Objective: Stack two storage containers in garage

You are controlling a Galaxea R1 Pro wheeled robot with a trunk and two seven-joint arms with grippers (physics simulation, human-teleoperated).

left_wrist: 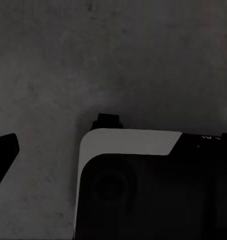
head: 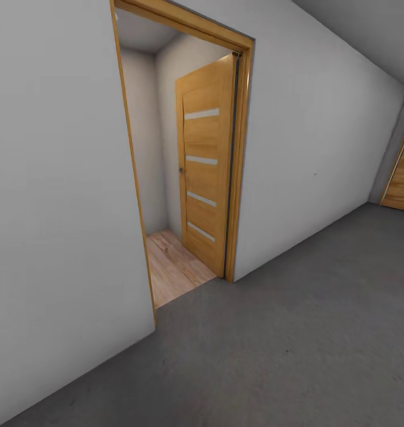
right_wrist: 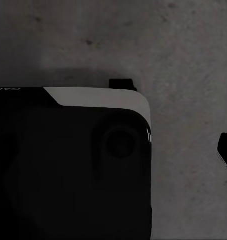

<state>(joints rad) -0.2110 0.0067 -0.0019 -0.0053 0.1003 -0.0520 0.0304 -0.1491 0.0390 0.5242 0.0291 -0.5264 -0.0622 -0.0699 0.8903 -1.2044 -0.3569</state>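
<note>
Ahead of me I see a dark grey, faintly speckled matte concrete floor spreading across the near ground and off to the right. The plain walls read as pale grey-white, without pattern. Just left of centre, an open honey-orange wooden door carries four narrow pale horizontal strips, and its frame is the same warm wood tone. Beyond the threshold lies a light, pinkish-tan wood plank floor with visible grain. At the far right edge, I catch another orange-brown wood panel. In my wrist views the robot base is black with a white band.
</note>
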